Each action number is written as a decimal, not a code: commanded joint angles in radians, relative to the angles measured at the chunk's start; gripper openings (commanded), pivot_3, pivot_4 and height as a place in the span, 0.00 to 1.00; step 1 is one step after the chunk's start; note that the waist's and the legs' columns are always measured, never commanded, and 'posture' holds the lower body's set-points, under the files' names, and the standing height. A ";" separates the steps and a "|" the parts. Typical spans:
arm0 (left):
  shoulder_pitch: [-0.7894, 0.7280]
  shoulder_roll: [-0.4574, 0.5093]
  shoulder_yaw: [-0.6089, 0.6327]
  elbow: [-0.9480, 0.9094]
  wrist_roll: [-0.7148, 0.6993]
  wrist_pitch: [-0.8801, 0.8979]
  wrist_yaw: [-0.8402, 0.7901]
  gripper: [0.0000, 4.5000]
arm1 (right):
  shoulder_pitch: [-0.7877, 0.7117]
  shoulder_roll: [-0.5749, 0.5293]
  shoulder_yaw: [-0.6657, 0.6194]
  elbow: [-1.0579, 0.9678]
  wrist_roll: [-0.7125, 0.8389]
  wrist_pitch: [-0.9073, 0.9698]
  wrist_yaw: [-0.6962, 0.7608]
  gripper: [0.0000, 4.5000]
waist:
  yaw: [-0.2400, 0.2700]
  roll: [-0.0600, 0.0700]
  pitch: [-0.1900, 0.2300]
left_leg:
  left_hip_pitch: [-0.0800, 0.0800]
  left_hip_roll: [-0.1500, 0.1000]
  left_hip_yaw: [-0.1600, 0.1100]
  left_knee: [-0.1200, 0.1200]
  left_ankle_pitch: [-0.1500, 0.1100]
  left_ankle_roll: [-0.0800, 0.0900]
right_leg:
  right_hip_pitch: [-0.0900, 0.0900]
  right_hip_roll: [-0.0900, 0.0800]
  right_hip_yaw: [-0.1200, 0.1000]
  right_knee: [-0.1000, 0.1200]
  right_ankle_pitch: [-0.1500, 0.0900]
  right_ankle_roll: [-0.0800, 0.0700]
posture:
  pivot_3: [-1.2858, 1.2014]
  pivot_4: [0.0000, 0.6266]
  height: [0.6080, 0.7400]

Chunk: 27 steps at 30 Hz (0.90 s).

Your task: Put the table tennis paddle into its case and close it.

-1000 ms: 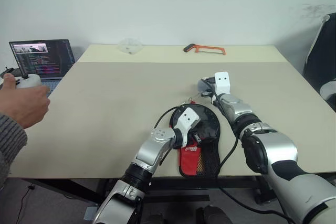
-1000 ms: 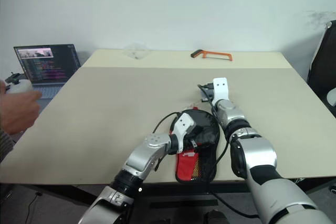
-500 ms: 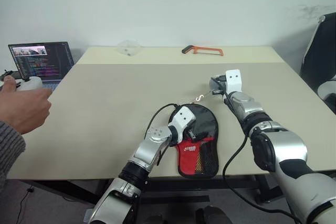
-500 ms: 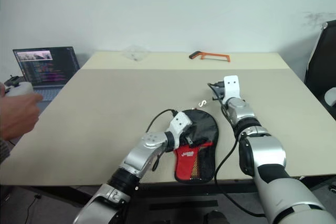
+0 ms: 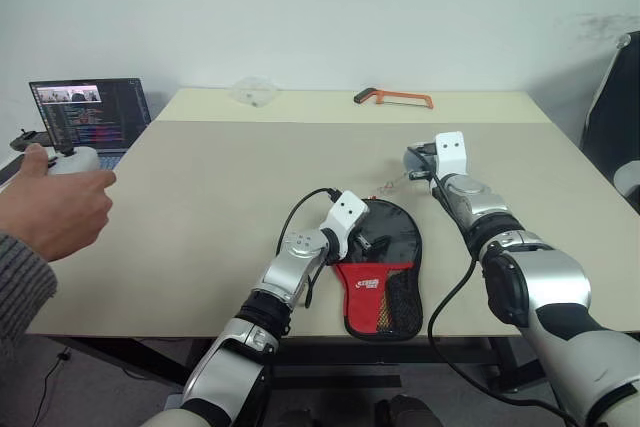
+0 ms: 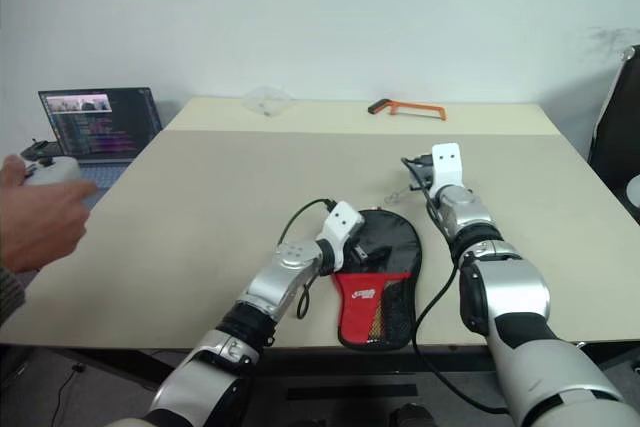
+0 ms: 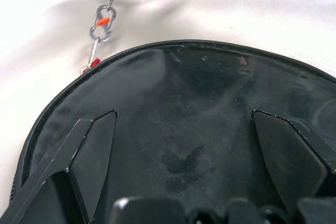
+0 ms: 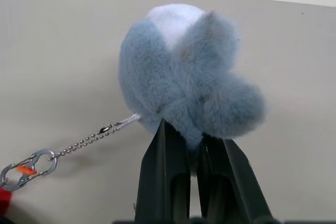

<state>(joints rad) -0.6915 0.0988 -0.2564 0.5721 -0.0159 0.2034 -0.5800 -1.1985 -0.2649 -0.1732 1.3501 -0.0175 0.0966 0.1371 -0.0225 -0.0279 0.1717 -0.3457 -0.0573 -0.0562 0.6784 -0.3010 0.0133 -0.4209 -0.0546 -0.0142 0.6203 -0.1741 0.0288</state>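
Note:
The case (image 5: 398,247) lies flat near the table's front edge, its black round part toward the far side and its red panel (image 5: 364,281) with the mesh pocket toward me. My left gripper (image 5: 372,243) hovers low over the black round part, jaws wide open with nothing between them (image 7: 184,114). My right gripper (image 5: 414,160) is shut on the fuzzy blue-grey and white plush toy (image 8: 184,72), lifted to the right of the case. The toy's chain (image 8: 89,139) runs from it back to the case's rim. The table tennis paddle is hidden.
An orange-handled hacksaw (image 5: 392,97) and a clear plastic piece (image 5: 250,90) lie at the table's far edge. A laptop (image 5: 90,112) stands off the left side. A person's hand (image 5: 50,212) holds a controller at the left. A black chair (image 5: 615,97) stands right.
My right gripper has carried the plush toy further right, drawing the chain out from the case. My left gripper has edged forward over the case's round part, still open.

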 commanded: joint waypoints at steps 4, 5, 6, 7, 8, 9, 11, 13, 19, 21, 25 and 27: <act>0.045 -0.017 -0.031 0.078 0.046 0.028 0.017 1.00 | 0.018 -0.069 0.006 -0.043 -0.010 -0.002 0.002 0.00 | 0.003 0.001 0.000 | -0.001 0.000 0.000 0.000 0.000 0.001 | 0.000 0.000 0.000 -0.003 0.001 0.002 | 0.52 0.24 1.00; 0.047 -0.021 -0.027 0.078 0.043 0.032 0.021 1.00 | 0.024 -0.075 0.011 -0.045 -0.013 -0.001 0.006 0.00 | 0.004 0.001 -0.001 | -0.001 0.000 0.000 0.000 0.000 0.001 | 0.001 0.000 0.000 -0.005 0.002 0.002 | 0.52 0.24 1.00; 0.048 -0.022 -0.029 0.076 0.045 0.033 0.021 1.00 | 0.030 -0.081 0.015 -0.050 -0.014 0.002 0.012 0.00 | 0.005 0.002 -0.001 | -0.001 0.000 0.000 -0.001 0.000 0.001 | 0.001 0.000 0.000 -0.007 0.002 0.003 | 0.52 0.24 1.00; 0.048 -0.022 -0.032 0.076 0.047 0.036 0.019 1.00 | 0.034 -0.086 0.017 -0.054 -0.013 0.005 0.017 0.00 | 0.005 0.002 -0.001 | -0.001 0.000 0.000 -0.001 0.000 0.002 | 0.002 0.000 0.000 -0.008 0.003 0.003 | 0.52 0.24 1.00; 0.047 -0.021 -0.036 0.076 0.050 0.042 0.016 1.00 | 0.037 -0.092 0.021 -0.060 -0.013 0.007 0.021 0.00 | 0.006 0.003 -0.001 | -0.001 -0.001 0.000 -0.001 0.000 0.002 | 0.002 0.000 0.000 -0.008 0.003 0.004 | 0.52 0.24 1.00; 0.045 -0.019 -0.040 0.078 0.053 0.046 0.013 1.00 | 0.040 -0.098 0.024 -0.066 -0.013 0.009 0.024 0.00 | 0.006 0.003 -0.002 | -0.001 -0.001 0.000 -0.001 -0.001 0.003 | 0.002 0.000 0.001 -0.008 0.003 0.004 | 0.52 0.24 1.00; 0.042 -0.018 -0.042 0.083 0.059 0.051 0.011 1.00 | 0.046 -0.113 0.022 -0.079 -0.006 0.024 0.034 0.00 | 0.007 0.003 -0.002 | -0.002 -0.001 0.001 -0.001 -0.001 0.003 | 0.002 0.000 0.001 -0.009 0.003 0.004 | 0.52 0.24 1.00; 0.042 -0.019 -0.039 0.090 0.063 0.048 0.014 1.00 | 0.062 -0.130 0.022 -0.099 -0.001 0.036 0.051 0.00 | 0.009 0.003 -0.002 | -0.002 -0.001 0.001 -0.001 0.000 0.003 | 0.002 0.000 0.000 -0.009 0.003 0.004 | 0.52 0.24 1.00; 0.041 -0.015 -0.034 0.104 0.069 0.036 0.012 1.00 | 0.155 -0.174 0.053 -0.243 -0.004 0.127 0.139 0.00 | 0.017 0.004 -0.002 | -0.002 -0.001 0.001 -0.001 -0.001 0.003 | 0.002 0.000 0.000 -0.009 0.003 0.005 | 0.52 0.24 1.00; 0.036 -0.010 -0.034 0.111 0.071 0.032 0.006 1.00 | 0.237 -0.221 0.103 -0.382 -0.020 0.206 0.260 0.00 | 0.020 0.004 -0.002 | -0.002 -0.001 0.001 -0.001 -0.001 0.003 | 0.002 0.000 0.000 -0.009 0.002 0.005 | 0.52 0.24 1.00; 0.024 -0.006 -0.042 0.134 0.077 0.021 -0.005 1.00 | 0.415 -0.357 0.211 -0.761 -0.015 0.377 0.524 0.00 | 0.022 0.009 -0.006 | -0.003 -0.001 0.000 -0.001 -0.002 0.006 | 0.002 0.000 -0.001 -0.010 0.001 0.007 | 0.52 0.24 1.00; 0.021 -0.006 -0.048 0.144 0.079 0.015 -0.010 1.00 | 0.478 -0.424 0.239 -0.922 0.001 0.452 0.617 0.00 | 0.023 0.012 -0.007 | -0.003 -0.002 0.001 -0.001 -0.002 0.007 | 0.002 0.000 -0.001 -0.010 0.000 0.008 | 0.52 0.24 1.00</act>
<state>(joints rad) -0.7151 0.0751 -0.2704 0.6140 0.0073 0.1856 -0.5872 -0.7369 -0.6416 0.0472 0.5626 -0.0232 0.4801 0.6732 0.0004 -0.0155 0.1644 -0.3488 -0.0589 -0.0556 0.6775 -0.3036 0.0198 -0.4190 -0.0550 -0.0149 0.6101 -0.1744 0.0374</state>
